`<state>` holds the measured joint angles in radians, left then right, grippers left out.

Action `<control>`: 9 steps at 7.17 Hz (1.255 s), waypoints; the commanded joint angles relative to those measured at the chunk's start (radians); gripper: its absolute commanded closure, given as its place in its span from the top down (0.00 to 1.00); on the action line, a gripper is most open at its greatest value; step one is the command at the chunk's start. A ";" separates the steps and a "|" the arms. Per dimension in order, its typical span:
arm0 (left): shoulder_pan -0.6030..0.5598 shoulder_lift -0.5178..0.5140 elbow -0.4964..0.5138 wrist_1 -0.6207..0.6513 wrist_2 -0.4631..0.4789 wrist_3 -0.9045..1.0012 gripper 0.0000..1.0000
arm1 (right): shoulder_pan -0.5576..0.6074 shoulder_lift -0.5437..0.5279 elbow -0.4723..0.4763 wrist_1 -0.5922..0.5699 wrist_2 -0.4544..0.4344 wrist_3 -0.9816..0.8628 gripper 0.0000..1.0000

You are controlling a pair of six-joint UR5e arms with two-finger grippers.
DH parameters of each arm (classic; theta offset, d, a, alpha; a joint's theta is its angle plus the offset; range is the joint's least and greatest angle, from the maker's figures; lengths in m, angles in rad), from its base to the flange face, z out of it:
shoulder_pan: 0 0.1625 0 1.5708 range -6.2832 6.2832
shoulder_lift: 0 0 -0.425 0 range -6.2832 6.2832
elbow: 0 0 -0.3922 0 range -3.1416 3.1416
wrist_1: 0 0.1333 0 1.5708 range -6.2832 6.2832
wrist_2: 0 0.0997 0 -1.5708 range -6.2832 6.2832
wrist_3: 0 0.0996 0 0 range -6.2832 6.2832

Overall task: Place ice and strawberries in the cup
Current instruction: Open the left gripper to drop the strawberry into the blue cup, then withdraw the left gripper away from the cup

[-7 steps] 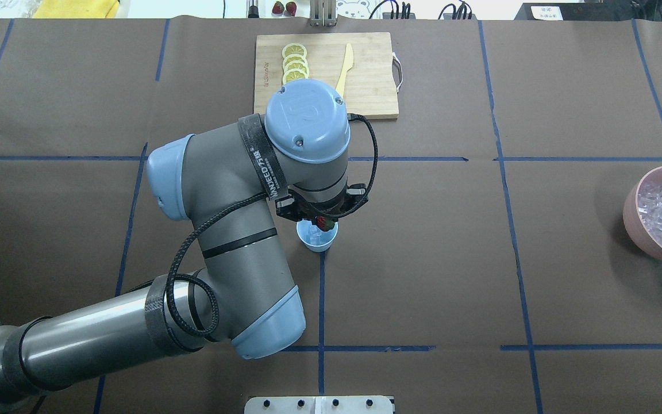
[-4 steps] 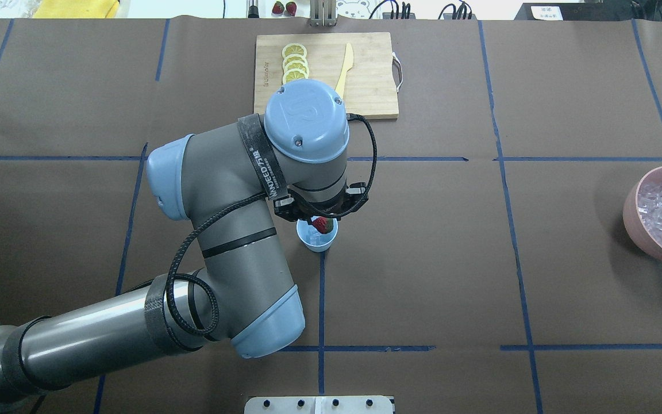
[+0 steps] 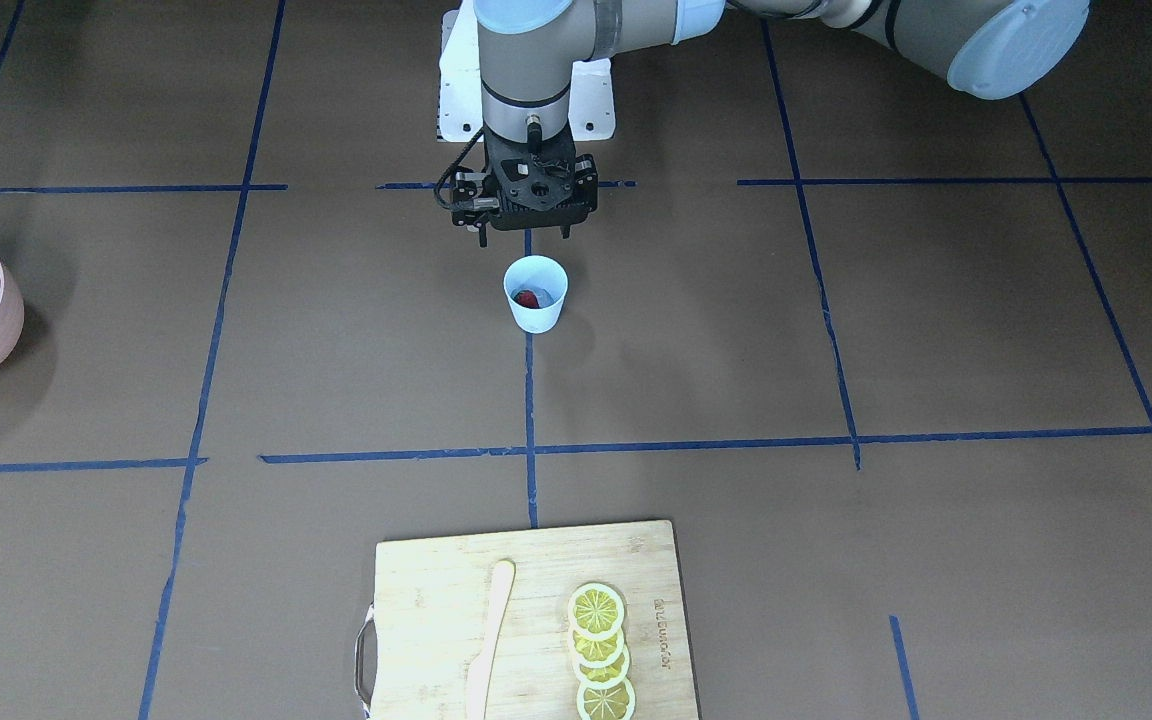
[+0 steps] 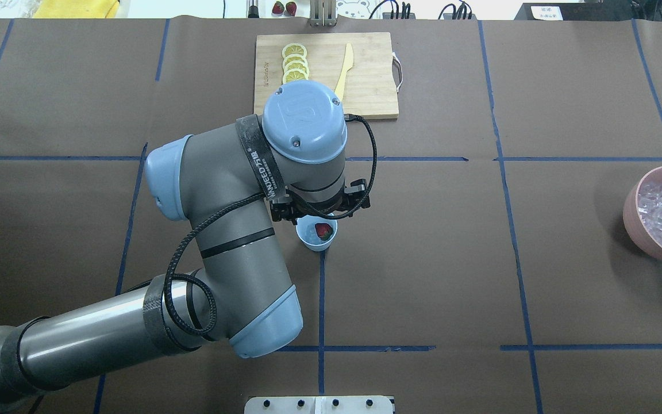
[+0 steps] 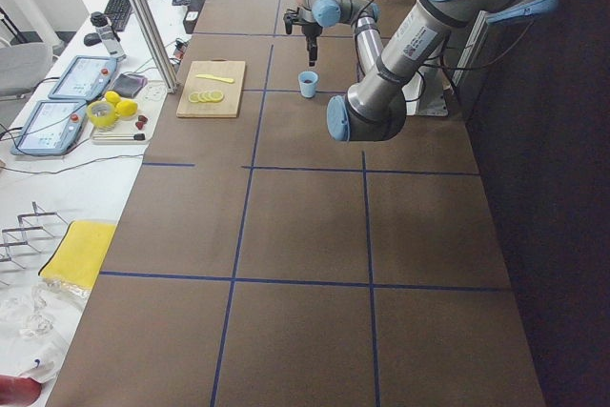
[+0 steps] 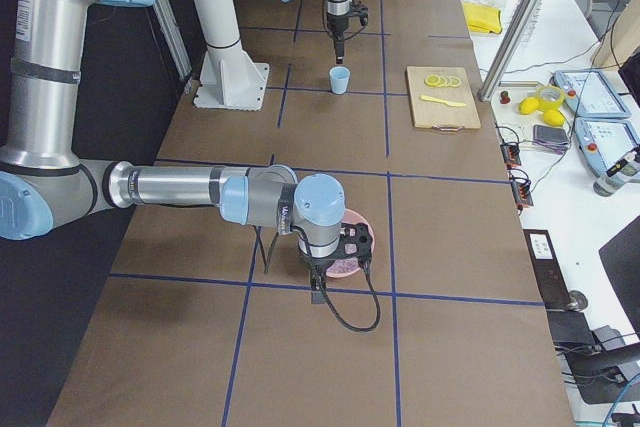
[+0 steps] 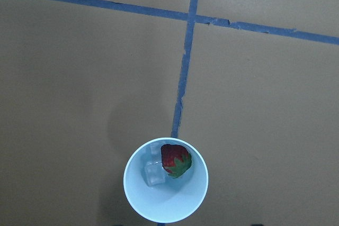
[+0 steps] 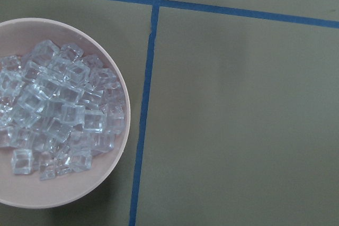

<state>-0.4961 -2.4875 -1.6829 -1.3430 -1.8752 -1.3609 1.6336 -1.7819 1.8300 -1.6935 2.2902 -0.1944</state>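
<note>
The light-blue cup (image 4: 314, 245) stands at mid-table on a blue tape line. A red strawberry (image 4: 324, 231) with a green top lies inside it beside a clear ice cube (image 7: 154, 173); the left wrist view shows the strawberry (image 7: 175, 160) and the cup (image 7: 159, 207) from above. My left gripper (image 3: 524, 238) hangs just above the cup's robot-side rim, open and empty. My right gripper (image 6: 335, 249) hovers over the pink bowl (image 8: 79, 197) of ice cubes (image 8: 58, 115); I cannot tell whether it is open or shut.
A wooden cutting board (image 4: 368, 86) with lemon slices (image 4: 295, 62) and a pale knife (image 4: 344, 72) lies at the far side. The pink bowl (image 4: 632, 213) sits at the table's right edge. Blue tape lines cross the brown table cover.
The strawberry has left my left gripper's fingers and now lies in the cup. The gripper still hangs above the cup.
</note>
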 commanded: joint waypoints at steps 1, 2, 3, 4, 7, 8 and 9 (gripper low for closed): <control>-0.005 0.104 -0.094 0.007 0.002 0.108 0.99 | 0.000 -0.004 0.000 0.000 0.000 0.000 0.99; -0.033 0.234 -0.229 0.010 -0.002 0.231 0.99 | 0.000 -0.004 0.000 0.000 0.000 0.000 0.99; -0.071 0.357 -0.338 0.016 -0.004 0.349 0.99 | 0.000 -0.005 0.000 0.000 0.000 0.000 0.99; -0.123 0.442 -0.398 0.016 -0.010 0.475 1.00 | 0.000 -0.007 -0.002 0.000 0.000 -0.002 0.99; -0.402 0.695 -0.432 0.005 -0.221 0.933 1.00 | -0.001 -0.011 -0.002 0.000 0.000 -0.002 0.99; -0.503 0.773 -0.428 0.004 -0.257 1.083 1.00 | 0.000 -0.013 -0.002 0.000 0.000 -0.003 0.99; -0.589 0.827 -0.420 0.004 -0.275 1.162 1.00 | 0.000 -0.014 -0.002 0.000 0.000 -0.003 0.99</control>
<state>-0.9695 -1.7412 -2.1094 -1.3375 -2.1106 -0.3356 1.6333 -1.7942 1.8285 -1.6935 2.2902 -0.1973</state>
